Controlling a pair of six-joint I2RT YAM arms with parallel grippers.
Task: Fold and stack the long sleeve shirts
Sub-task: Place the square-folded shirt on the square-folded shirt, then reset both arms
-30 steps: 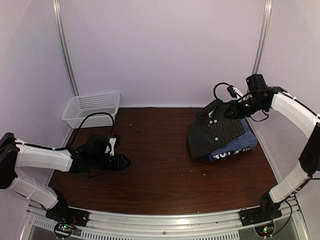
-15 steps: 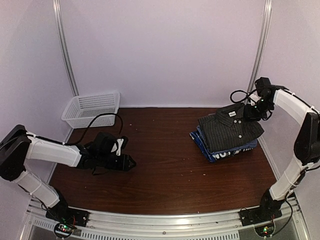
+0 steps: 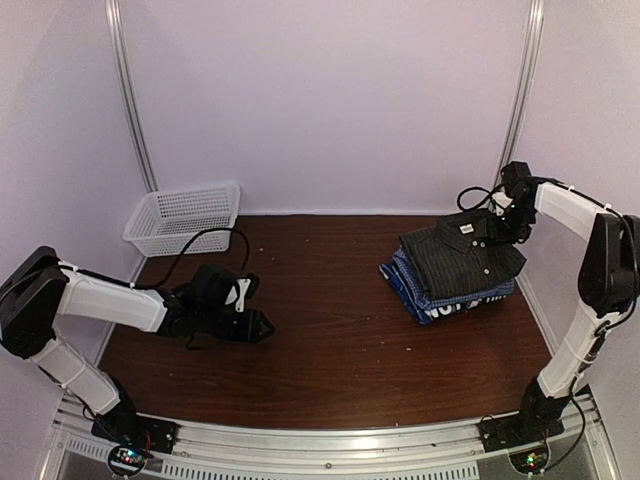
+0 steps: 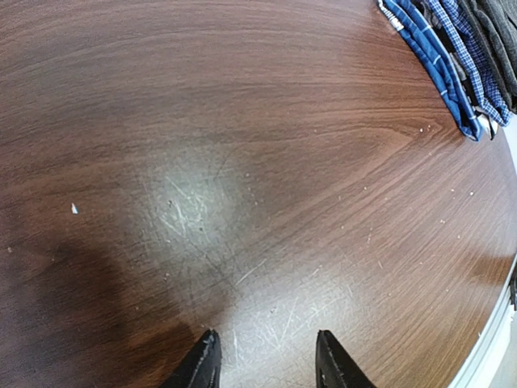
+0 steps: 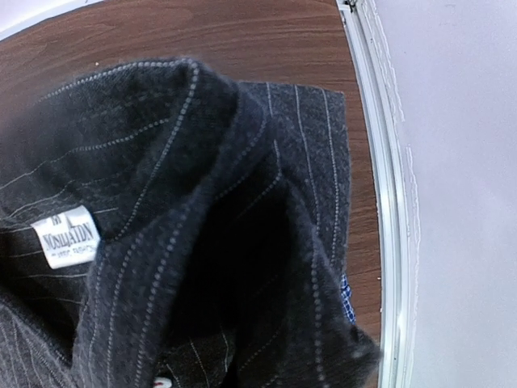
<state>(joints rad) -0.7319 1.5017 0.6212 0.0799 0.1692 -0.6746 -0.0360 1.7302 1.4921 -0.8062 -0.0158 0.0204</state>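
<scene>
Your left gripper [image 4: 266,368] hangs partly open over the table [image 3: 340,340], holding nothing, with bare wood running right to the blue shirts [image 3: 425,298] under the black pinstriped shirt [image 3: 460,265], whose collar your closed right gripper [image 3: 497,225] pinches near the right edge.

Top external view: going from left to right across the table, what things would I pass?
white mesh basket → left gripper → stack of folded shirts

black pinstriped shirt [image 3: 462,258], blue-white checked shirt [image 3: 402,276], white mesh basket [image 3: 190,190], brown wood-grain table [image 3: 330,330]
</scene>
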